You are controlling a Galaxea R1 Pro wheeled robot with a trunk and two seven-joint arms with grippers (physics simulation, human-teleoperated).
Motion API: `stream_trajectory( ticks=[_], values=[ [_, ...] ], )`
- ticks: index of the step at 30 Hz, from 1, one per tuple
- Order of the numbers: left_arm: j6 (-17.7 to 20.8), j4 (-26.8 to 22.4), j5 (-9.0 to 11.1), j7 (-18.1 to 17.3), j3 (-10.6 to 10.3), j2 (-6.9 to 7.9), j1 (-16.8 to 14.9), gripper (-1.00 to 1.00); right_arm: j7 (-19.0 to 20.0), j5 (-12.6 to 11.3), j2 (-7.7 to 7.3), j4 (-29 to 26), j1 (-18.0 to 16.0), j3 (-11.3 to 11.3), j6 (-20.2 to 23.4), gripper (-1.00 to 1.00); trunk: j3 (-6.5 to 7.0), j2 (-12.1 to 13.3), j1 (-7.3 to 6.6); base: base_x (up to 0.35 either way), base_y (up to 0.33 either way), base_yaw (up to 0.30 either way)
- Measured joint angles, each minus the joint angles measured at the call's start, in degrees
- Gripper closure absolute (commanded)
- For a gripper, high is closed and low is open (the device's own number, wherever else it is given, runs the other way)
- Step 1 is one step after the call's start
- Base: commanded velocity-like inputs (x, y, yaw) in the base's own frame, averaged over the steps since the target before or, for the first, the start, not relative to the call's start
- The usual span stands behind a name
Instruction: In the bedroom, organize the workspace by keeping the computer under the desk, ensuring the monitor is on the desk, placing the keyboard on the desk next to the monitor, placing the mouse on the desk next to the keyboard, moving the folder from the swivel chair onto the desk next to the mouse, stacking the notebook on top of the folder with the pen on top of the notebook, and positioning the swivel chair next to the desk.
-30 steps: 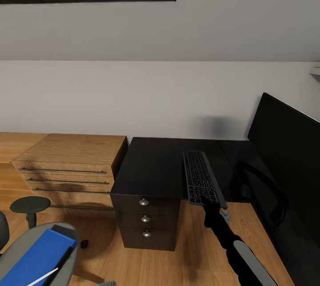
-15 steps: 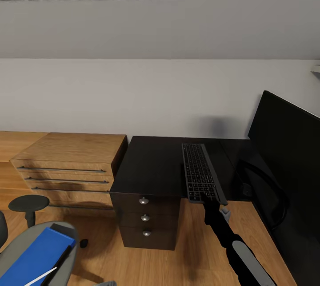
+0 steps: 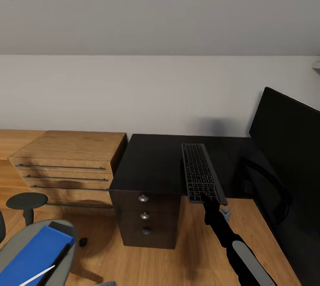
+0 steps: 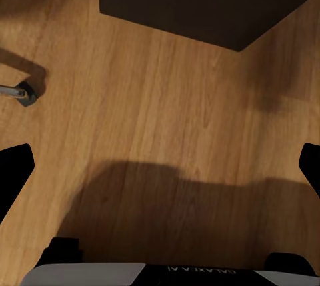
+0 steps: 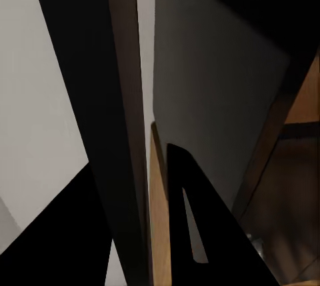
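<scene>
My right gripper (image 3: 212,202), clamped on the keyboard (image 3: 200,171)'s near end, has eased it further over the desk (image 3: 153,166).

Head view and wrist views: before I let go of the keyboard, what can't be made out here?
- Wide black monitor: cut off by the head view's right edge.
- Bright blue folder, thin white pen, grey swivel chair seat: cut off at the bottom-left corner.
- Right tool on the long dark grey keyboard: fingertip contact too small; its wrist view is too dark.
</scene>
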Motion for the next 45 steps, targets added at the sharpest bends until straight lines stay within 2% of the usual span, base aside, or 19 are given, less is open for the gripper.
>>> stream_trajectory(
  ticks=[35, 45],
  values=[
    [0.0, 0.04, -0.02, -0.06, -0.02, 0.0, 0.0, -1.0, -0.35, -0.21, -0.3, 0.09, 0.0, -0.26, 0.0, 1.0, -6.29, -14.04, 7.69, 0.0, 0.0, 0.0],
    [0.0, 0.11, -0.02, -0.53, -0.03, 0.0, -0.01, -1.0, -0.21, 0.03, -0.37, 0.41, -0.02, -0.27, 0.11, 1.0, -6.29, -14.06, 7.69, 0.0, 0.0, 0.0]
  ],
)
